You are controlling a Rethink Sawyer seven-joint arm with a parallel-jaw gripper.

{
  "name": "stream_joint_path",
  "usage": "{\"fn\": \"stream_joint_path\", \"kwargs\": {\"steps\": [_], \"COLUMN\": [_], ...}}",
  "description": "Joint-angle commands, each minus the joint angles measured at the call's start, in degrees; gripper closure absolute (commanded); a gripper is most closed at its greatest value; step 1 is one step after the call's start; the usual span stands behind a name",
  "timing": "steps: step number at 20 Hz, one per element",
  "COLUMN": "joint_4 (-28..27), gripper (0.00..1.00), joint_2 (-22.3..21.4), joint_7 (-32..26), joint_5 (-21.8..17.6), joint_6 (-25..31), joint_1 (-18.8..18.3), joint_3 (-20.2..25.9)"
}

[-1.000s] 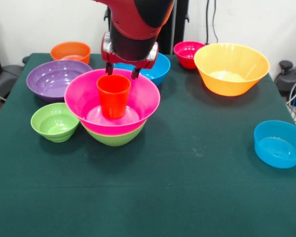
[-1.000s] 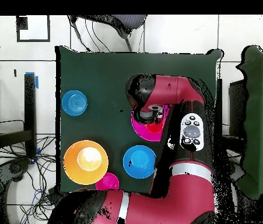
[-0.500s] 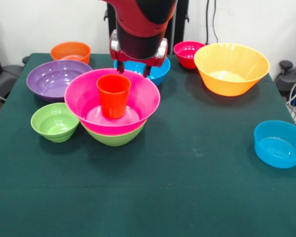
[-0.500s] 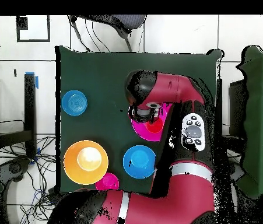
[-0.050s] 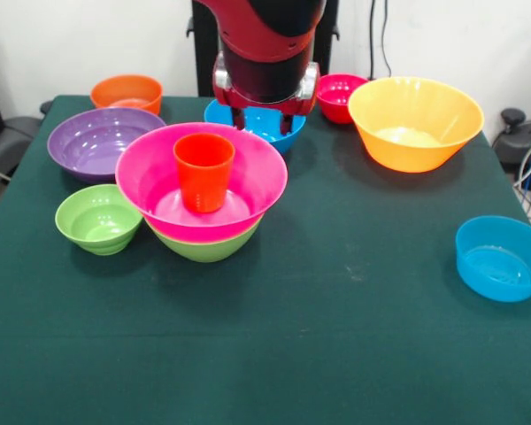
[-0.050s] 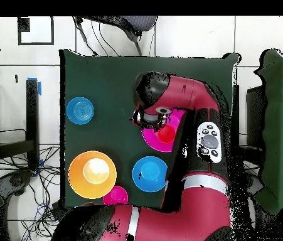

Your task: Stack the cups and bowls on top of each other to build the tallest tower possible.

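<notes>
The desk (image 5: 354,336) is covered with a dark green cloth that extends beneath and on all sides of the claw (image 5: 264,121). In the overhead view, a white tiled floor (image 6: 187,34) surrounds the desk. Loose cables (image 6: 37,201) lie on the floor well apart from the claw, beyond the desk edge. A chair base (image 6: 115,25) stands on the floor past the desk edge opposite the robot, well apart from the claw.

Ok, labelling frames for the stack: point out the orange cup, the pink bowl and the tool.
orange cup (image 5: 203,173), front view, its side wall
pink bowl (image 5: 142,177), front view, inner wall
tool (image 5: 264,121), front view, between its tips
</notes>
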Motion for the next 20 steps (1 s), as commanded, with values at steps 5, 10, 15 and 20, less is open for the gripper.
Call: {"fn": "stream_joint_path", "kwargs": {"steps": [5,10,15,20], "joint_4": [5.50,7.99,10.88,12.50], "gripper": [0.00,0.00,0.00,0.00], "joint_2": [1.69,2.57,2.95,4.03], "joint_7": [6.05,4.94,3.81,2.79], "joint_5": [9.77,14.75,17.51,17.41], "joint_6": [5.20,2.36,-0.36,-2.38], "joint_1": [-0.30,-1.21,-1.41,-1.25], "joint_3": [8.35,9.55,9.82,9.37]}}
